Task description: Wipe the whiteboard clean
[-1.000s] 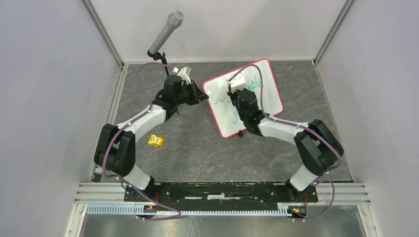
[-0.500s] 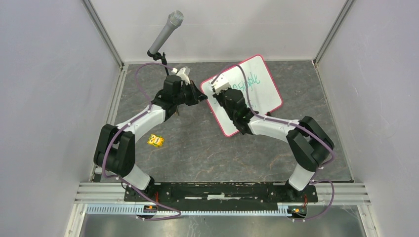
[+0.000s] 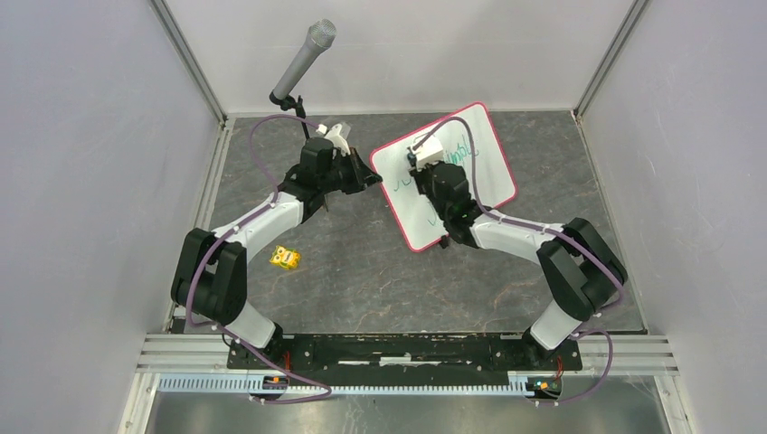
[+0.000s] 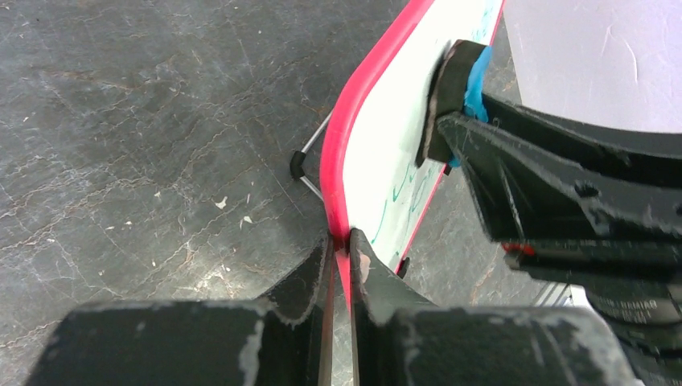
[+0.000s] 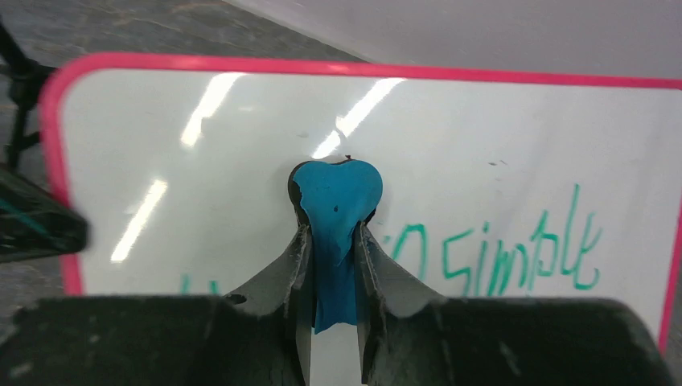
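Right arm's eraser on the board face, left arm clamping the frame; green text lies right of and below the pad.

The whiteboard (image 3: pixel 484 172) stands propped and tilted at the table's far middle. Its long axis runs from the left gripper (image 4: pixel 339 241) toward the far right. That gripper is clenched on the pink frame at the left short edge. The right gripper (image 5: pixel 330 241) is clamped on a blue eraser (image 5: pixel 334 193), black pad flat against the face, upper middle. Green writing (image 5: pixel 515 257) sits low and right of the pad, with a faint green trace low left. The right arm is nearer, so the next wipe likely goes down and right along the long axis. Nothing blocks that path. Microphone (image 3: pixel 303 59) and yellow block (image 3: pixel 286 258) are well apart from the board.
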Controlling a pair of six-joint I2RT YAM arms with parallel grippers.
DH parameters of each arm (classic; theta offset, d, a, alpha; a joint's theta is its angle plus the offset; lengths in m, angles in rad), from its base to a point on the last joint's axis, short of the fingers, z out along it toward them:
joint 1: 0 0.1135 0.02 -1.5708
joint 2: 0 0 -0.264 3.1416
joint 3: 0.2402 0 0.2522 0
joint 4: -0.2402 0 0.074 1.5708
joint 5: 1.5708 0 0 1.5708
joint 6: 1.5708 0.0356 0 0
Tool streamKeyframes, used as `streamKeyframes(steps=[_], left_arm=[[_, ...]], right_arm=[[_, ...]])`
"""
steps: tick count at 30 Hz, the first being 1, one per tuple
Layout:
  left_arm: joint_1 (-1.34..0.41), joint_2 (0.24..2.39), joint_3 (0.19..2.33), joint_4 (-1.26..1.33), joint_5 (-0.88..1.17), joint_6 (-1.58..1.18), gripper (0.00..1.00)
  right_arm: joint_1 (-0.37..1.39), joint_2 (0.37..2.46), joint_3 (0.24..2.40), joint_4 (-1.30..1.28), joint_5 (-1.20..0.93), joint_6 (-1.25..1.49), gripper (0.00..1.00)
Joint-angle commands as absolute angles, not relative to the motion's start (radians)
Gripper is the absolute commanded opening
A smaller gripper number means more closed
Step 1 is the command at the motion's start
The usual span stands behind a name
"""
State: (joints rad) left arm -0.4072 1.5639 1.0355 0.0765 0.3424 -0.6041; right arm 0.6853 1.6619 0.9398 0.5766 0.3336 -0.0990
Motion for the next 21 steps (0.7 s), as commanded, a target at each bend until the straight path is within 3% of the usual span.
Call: streamKeyframes(steps=[1,5,8,11,16,21], left_arm=[[-0.416,1.511,1.073,0.12,0.38,-0.568,0.07],[-0.415,1.518,1.075,0.114,0.38,-0.584,0.08],[-0.415,1.525,1.083,0.102,0.377,-0.588,0.33],[-0.415,1.529,1.085,0.098,0.379,-0.589,0.43],[-0.415,1.544,1.094,0.098,0.399,-0.594,0.4],[-0.415,1.565,1.102,0.091,0.406,-0.597,0.29]], right_arm=[[0.618,1.635,0.852,0.534,0.408,-0.13,0.17],[0.616,1.623,0.827,0.539,0.38,-0.145,0.18],[0.645,1.627,0.829,0.556,0.333,-0.179,0.18],[0.675,1.636,0.843,0.559,0.334,-0.194,0.18],[0.724,1.648,0.861,0.581,0.314,-0.19,0.18],[0.782,1.672,0.895,0.584,0.307,-0.2,0.18]])
